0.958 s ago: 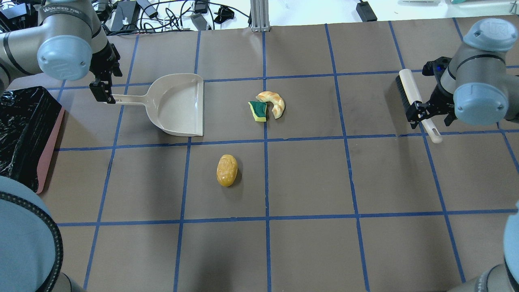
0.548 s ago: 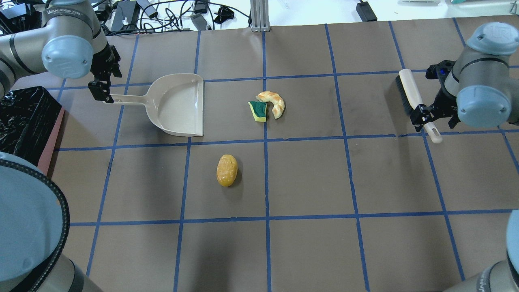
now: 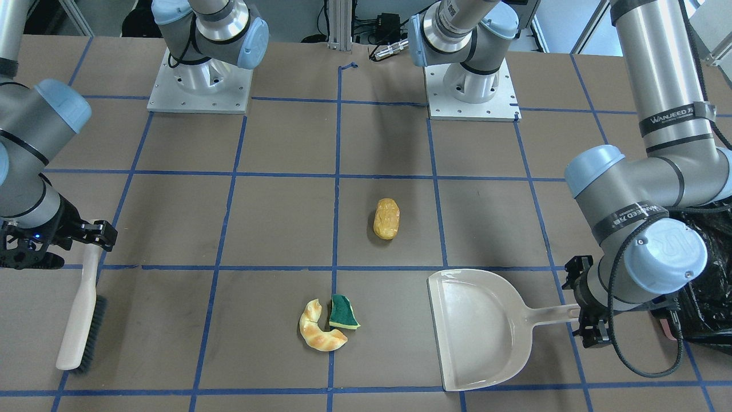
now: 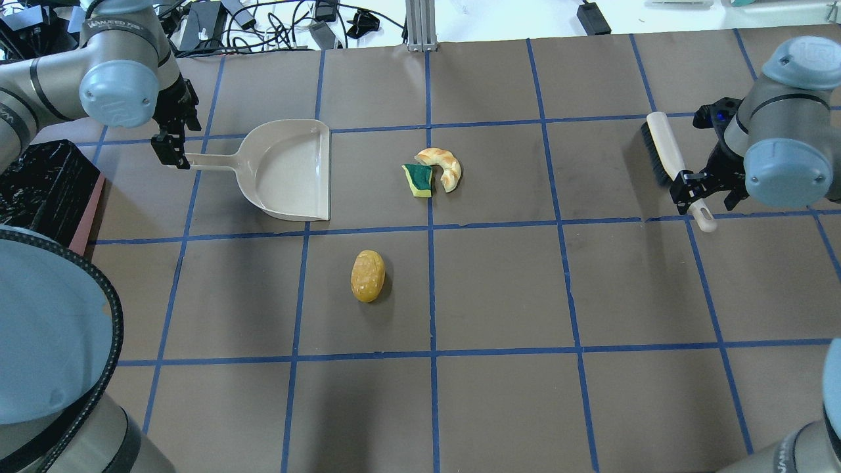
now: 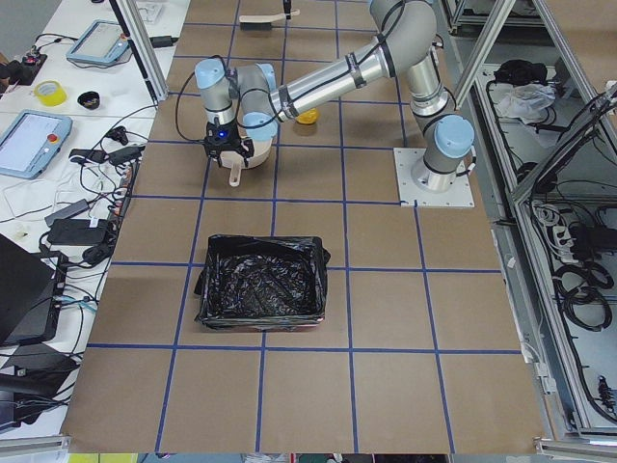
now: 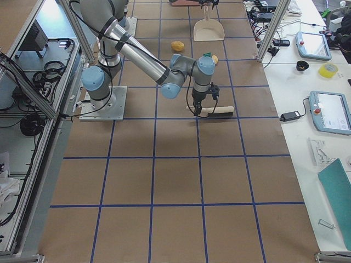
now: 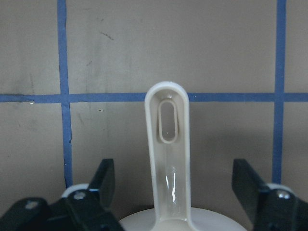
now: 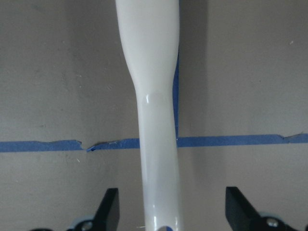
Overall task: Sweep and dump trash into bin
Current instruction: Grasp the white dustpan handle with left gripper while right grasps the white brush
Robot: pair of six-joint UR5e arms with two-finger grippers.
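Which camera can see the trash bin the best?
Exterior left: the whole bin shows, nothing blocking it. Overhead and front-facing catch only a corner at the frame edge. The others miss it.

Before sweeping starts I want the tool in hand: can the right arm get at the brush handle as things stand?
Probably yes. The right gripper hangs open over the brush handle, one finger on each side, with nothing between them and it.

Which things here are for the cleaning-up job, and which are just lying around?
For the job: potato-like lump, croissant piece, sponge piece, dustpan, brush, black-lined pink bin.

Just lying about, on the white benches: cables and chargers, tablet, yellow tape roll.
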